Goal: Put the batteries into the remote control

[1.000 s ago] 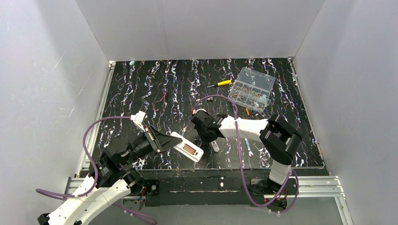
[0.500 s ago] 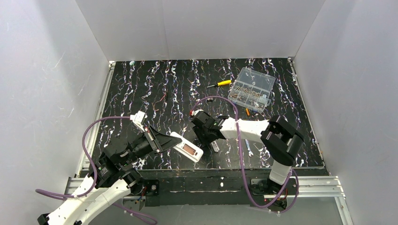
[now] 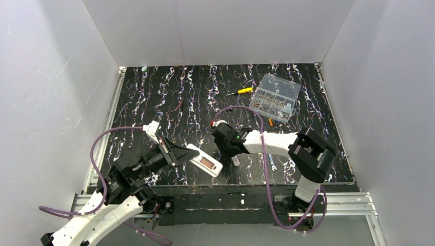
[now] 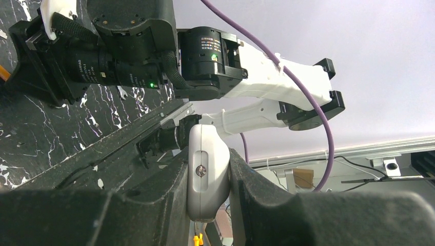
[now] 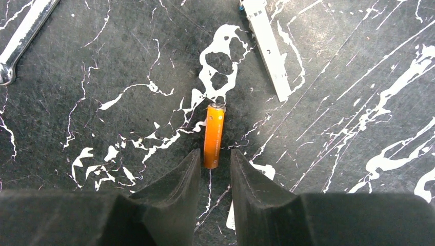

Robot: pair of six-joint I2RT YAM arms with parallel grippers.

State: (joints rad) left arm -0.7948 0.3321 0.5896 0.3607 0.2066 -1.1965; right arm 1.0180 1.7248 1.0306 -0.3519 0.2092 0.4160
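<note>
Right wrist | right jaws apart astride battery (image 5: 214, 136) | strip (image 5: 267, 48) beside | left jaws clamp remote (image 4: 205, 174)

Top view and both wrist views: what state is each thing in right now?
remote control: clamped at one end, rest sticking out.
left hand: shut on the remote control.
battery: lying flat, not lifted.
right hand: straddling the battery's end, grip unclear.
plastic box: lying flat, small parts inside.
second battery: lying loose beside the plastic box.

Glossy orange battery (image 5: 214, 134), smooth white plastic remote (image 4: 206, 174), scratched matt black tabletop (image 5: 102, 61).
</note>
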